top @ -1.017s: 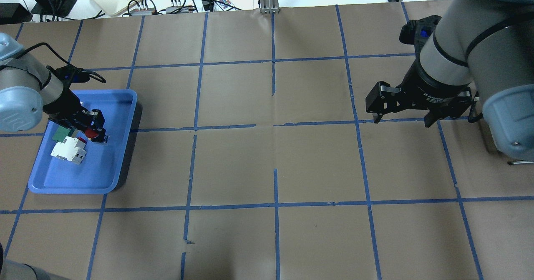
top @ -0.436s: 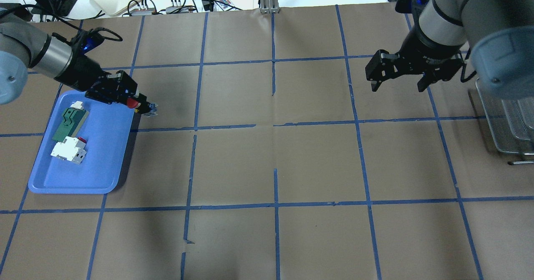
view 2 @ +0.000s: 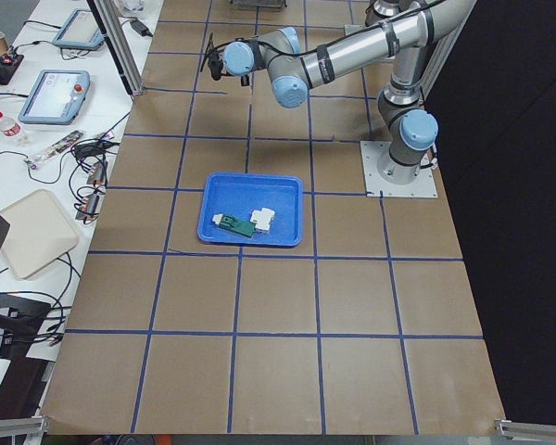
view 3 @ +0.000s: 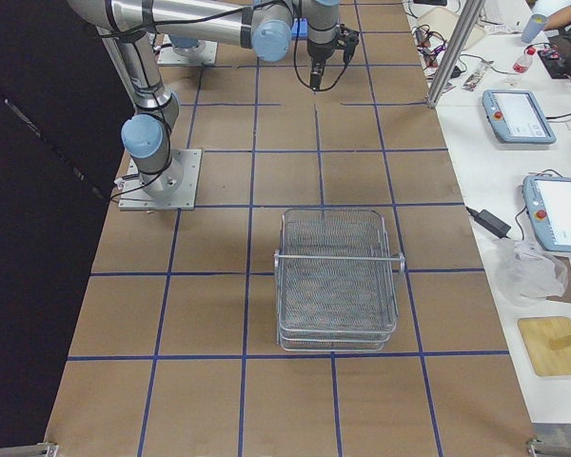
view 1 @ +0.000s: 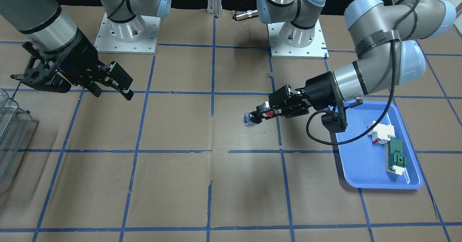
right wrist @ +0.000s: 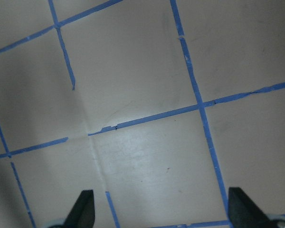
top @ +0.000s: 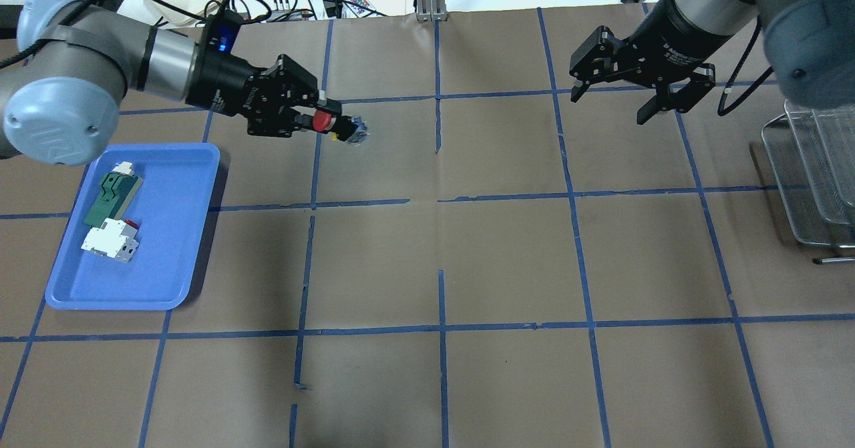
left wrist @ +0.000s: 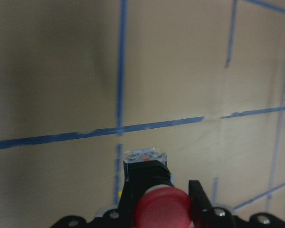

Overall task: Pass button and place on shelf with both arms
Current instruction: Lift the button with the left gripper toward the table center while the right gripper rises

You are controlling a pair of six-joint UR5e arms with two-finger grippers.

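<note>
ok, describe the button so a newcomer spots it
Start at the blue tray on the robot's left. The left arm's tool, past the tray toward the table's middle, pinches the button. Only it has a round red cap on a black body.

table (top: 507, 261): brown paper, blue tape grid | side bench (view 3: 485, 167): white | backdrop (view 2: 524, 232): black
</note>
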